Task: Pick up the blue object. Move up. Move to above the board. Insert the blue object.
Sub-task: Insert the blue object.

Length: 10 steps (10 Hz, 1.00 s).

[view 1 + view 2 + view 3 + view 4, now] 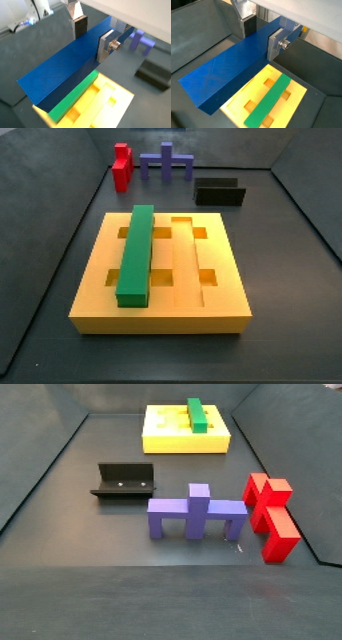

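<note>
My gripper [91, 44] is shut on the blue object [60, 70], a long dark-blue bar that runs out from between the silver fingers in both wrist views [228, 70]. The bar hangs in the air over the board [113, 107], a flat yellow block with grooves and square cut-outs, also seen in a wrist view [251, 97]. A green bar [271, 100] lies in one of the board's grooves. In both side views the board [214, 258] [167, 439] and green bar [136, 253] show, but the gripper and the blue object are out of view there.
A purple-blue cross-shaped piece [167, 161] [197, 514] and a red piece [122, 166] [271, 514] stand on the dark floor away from the board. The fixture [219, 192] [124, 481] stands between them and the board. Grey walls ring the floor.
</note>
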Available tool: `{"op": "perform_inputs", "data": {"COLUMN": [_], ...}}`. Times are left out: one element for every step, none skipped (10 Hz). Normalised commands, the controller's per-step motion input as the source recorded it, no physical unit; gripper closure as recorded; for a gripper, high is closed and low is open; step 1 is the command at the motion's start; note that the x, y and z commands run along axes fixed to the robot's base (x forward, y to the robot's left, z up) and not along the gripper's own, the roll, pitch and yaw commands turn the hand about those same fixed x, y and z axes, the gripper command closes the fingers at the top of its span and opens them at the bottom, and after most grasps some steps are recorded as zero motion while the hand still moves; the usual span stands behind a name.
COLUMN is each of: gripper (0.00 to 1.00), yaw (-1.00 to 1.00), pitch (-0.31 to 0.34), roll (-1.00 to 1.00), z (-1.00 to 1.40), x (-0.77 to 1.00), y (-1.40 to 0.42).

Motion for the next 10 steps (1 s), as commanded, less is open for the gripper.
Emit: {"op": "perform_inputs", "data": {"gripper": [1.0,1.0,1.0,1.0,1.0,1.0,1.0,1.0,1.0,1.0], "yaw": [-0.13,-0.13,-0.1,-0.03,0.0,0.0,0.1,0.23,0.36,0.38], "pitch": [-0.123,-0.12,-0.093,-0.024,-0.026,-0.06,-0.106,-0.133,-0.139,-0.146], "roll": [-0.11,-0.13,-0.1,-0.01,0.0,0.03,0.06,0.06,0.1,0.12], "z": [-0.77,-0.8,-0.91,-1.0,-1.0,-1.0,-0.96,-0.92,-0.86,-0.75], "x": [0.15,0.15,0.09,0.12,0.16,0.1,0.0,0.11,0.27,0.3], "y": [-0.6,-0.34,-0.02,0.22,0.41,0.5,0.41,0.0,-0.19,-0.25]}}
